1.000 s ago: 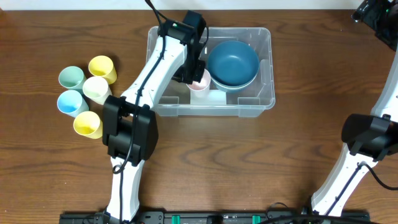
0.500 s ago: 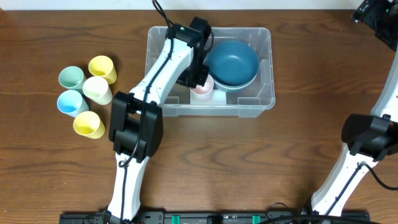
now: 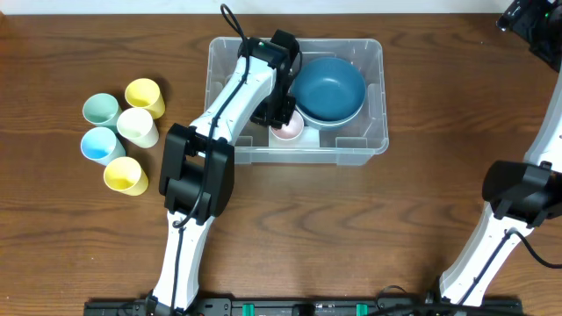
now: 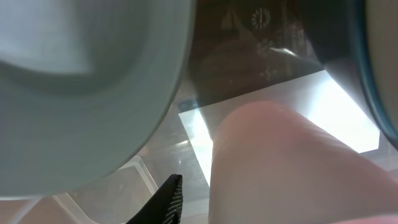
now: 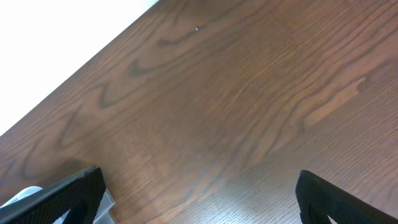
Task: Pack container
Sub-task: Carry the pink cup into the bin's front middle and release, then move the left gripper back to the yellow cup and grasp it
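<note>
Container (image 3: 299,156): big rect clear plastic bin, rounded corners, thick rim. It sits top-centre on the wood-grain surface (image 3: 421,228), long side running left-right.

Inside it:
- blue bowl (image 3: 327,86), round, smooth, takes up the right half
- pink cup (image 3: 288,130), small, mouth up, near front wall, just beside the bowl's front-left edge

Left arm (image 3: 230,92), white w/ black joints, reaches over the left part of the bin. The black left end effector (image 3: 281,107) is down inside, right at the pink cup. Its jaws are at least partly open, cant tell how far or if they're moving, and the cup isn't gripped.

Left of the bin and apart from it is a cluster of smooth plastic cups: mint cup (image 3: 101,110), yellow cup (image 3: 145,96), cream cup (image 3: 137,126), lt blue cup (image 3: 101,146), 2nd yellow cup (image 3: 125,175).

Left wrist cam only: blurred close-up w/ the pink rounded cup wall lower centre, one black fingertip (image 4: 166,200) just left of it, bright glare on clear plastic. Big grey curved shape upper left is too blurred to name.

Right wrist cam only: bare wood grain, white strip top-left. Right end effector (image 5: 199,199) has its fingers at both bottom corners, wide apart, nothing between.

Overhead: right arm (image 3: 518,197) at far right, well apart from the bin.
</note>
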{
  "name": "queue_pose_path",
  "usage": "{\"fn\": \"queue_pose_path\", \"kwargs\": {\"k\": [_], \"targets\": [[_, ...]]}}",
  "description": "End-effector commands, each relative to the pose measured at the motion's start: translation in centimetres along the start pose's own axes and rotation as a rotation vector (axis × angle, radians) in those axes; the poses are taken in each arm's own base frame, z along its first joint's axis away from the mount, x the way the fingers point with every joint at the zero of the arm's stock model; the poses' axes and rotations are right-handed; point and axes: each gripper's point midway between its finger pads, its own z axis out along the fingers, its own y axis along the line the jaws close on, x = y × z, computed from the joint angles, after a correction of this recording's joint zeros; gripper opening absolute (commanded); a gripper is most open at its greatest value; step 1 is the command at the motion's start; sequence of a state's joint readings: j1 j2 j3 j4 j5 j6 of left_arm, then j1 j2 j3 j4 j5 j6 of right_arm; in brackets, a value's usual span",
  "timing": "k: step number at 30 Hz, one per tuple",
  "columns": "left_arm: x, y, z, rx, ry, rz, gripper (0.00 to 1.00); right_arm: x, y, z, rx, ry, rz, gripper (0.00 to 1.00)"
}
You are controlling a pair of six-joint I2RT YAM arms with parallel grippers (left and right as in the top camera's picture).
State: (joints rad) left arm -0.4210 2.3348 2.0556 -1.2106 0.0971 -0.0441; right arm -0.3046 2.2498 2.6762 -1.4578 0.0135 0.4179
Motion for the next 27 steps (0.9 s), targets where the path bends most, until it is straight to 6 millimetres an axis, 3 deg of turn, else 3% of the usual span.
{"fn": "queue_pose_path", "kwargs": {"k": [1,9,13,17,19,23,27], "targets": [[-0.2,0.2,-1.1,-0.01,-0.024,0.011,0.27,-0.4,0.1,-1.9,-0.017,-0.033,0.017,0.99],[-0.7,0.9,-6.7,-0.057,-0.16,0.011,0.36,-0.4,0.1,-1.9,-0.017,-0.033,0.017,0.99],[-0.4,1.1,-10.8,-0.064,-0.25,0.008,0.44,-0.4,0.1,-1.9,-0.017,-0.033,0.017,0.99],[1.3,2.0,-15.7,-0.059,-0.331,-0.012,0.48,-0.4,0.1,-1.9,-0.017,-0.033,0.017,0.99],[2.3,3.4,-18.4,-0.06,-0.38,-0.046,0.52,-0.4,0.1,-1.9,-0.017,-0.033,0.017,0.99],[3.9,9.1,-22.7,-0.084,-0.483,-0.182,0.65,-0.4,0.1,-1.9,-0.017,-0.033,0.017,0.99],[5.7,16.0,-23.6,-0.124,-0.499,-0.353,0.68,-0.4,0.1,-1.9,-0.017,-0.033,0.017,0.99]]}}
